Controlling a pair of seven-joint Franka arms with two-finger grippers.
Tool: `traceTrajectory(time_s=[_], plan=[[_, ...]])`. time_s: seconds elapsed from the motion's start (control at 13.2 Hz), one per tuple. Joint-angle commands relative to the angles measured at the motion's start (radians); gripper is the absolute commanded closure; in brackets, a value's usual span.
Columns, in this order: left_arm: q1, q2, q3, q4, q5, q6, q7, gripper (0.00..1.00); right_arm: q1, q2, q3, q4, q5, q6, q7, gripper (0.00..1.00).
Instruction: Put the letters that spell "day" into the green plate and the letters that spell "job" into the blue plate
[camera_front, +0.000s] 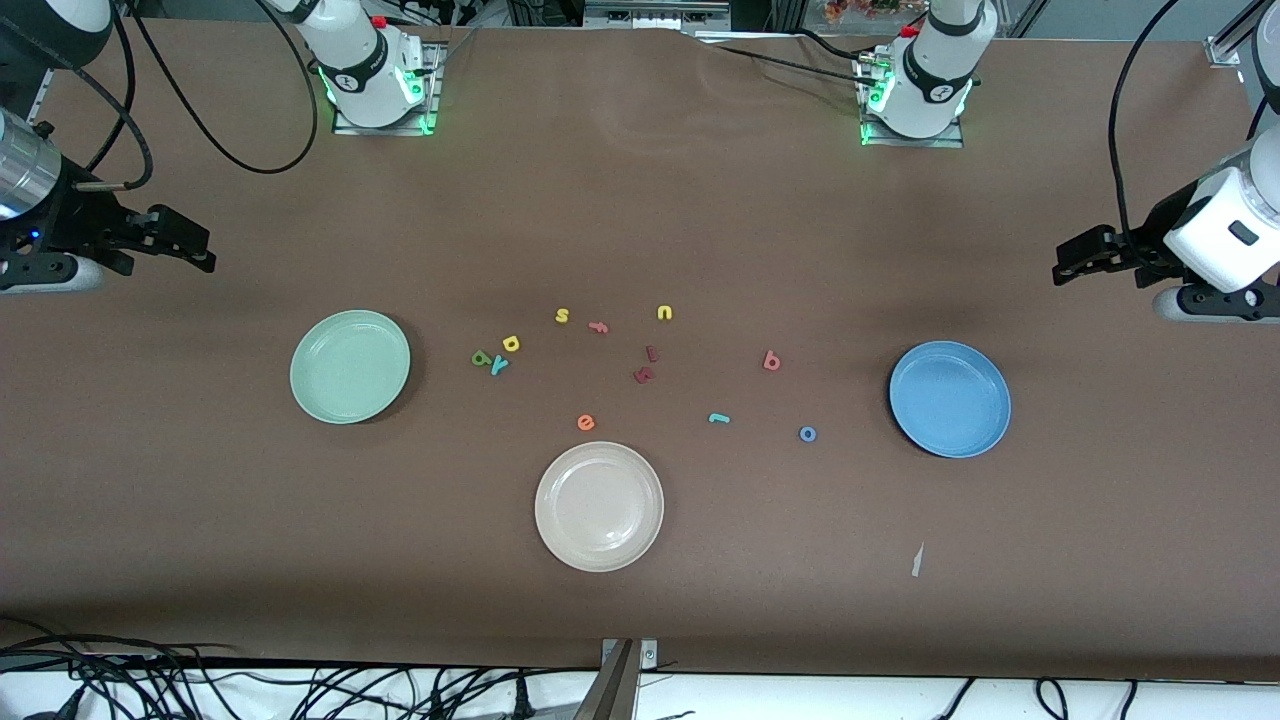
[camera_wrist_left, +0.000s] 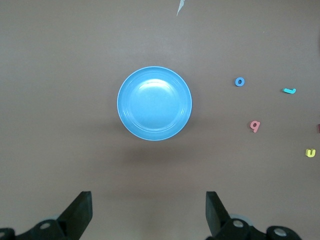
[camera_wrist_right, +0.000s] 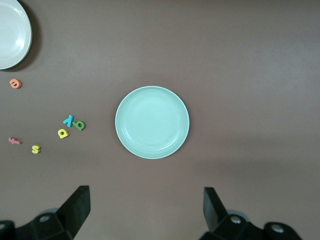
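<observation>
Brown matting covered the table (camera_front: 640, 200), and both arms waited at its ends, each partly cut off by the front view's edge. The left gripper (camera_front: 1062, 270) hung above the table's edge at the left arm's end, its fingers (camera_wrist_left: 80, 212) spread wide and holding nothing. The right gripper (camera_front: 205, 262) hung likewise at the right arm's end, released, with its fingers (camera_wrist_right: 77, 207) wide apart.

Two dark red letters (camera_front: 647, 365) near the middle of the table were too small to read. A pink letter (camera_front: 598, 326) beside the yellow "s" (camera_front: 562, 316) was also hard to make out.

The green plate (camera_front: 350, 366) sat toward the right arm's end, well apart from the right gripper and empty. Just beside it lay a tight cluster of the yellow "a" (camera_front: 511, 344), green "d" (camera_front: 481, 358) and teal "y" (camera_front: 498, 366).

The blue plate (camera_front: 950, 399) sat toward the left arm's end, well apart from the left gripper and empty. The salmon "b" (camera_front: 771, 361), teal "j" (camera_front: 718, 418) and blue "o" (camera_front: 807, 433) lay scattered near it, with the "o" closest to the plate.

A cream plate (camera_front: 599, 506) lay nearest the front camera, an orange "e" (camera_front: 586, 422) just beside its rim. A yellow "u" (camera_front: 664, 313) lay farther from the front camera than the dark red letters.
</observation>
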Motion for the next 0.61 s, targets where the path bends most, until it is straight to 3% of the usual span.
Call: traceTrajectory(time_s=[0.0, 0.53], plan=[[0.008, -0.004, -0.001, -0.001, -0.025, 0.007, 0.023, 0.0, -0.005, -0.001, 0.0, 0.008, 0.001, -0.009, -0.021, 0.0], [0.012, -0.004, -0.001, -0.001, -0.025, 0.007, 0.023, 0.0, -0.005, -0.001, 0.0, 0.01, -0.001, -0.012, -0.023, 0.0]])
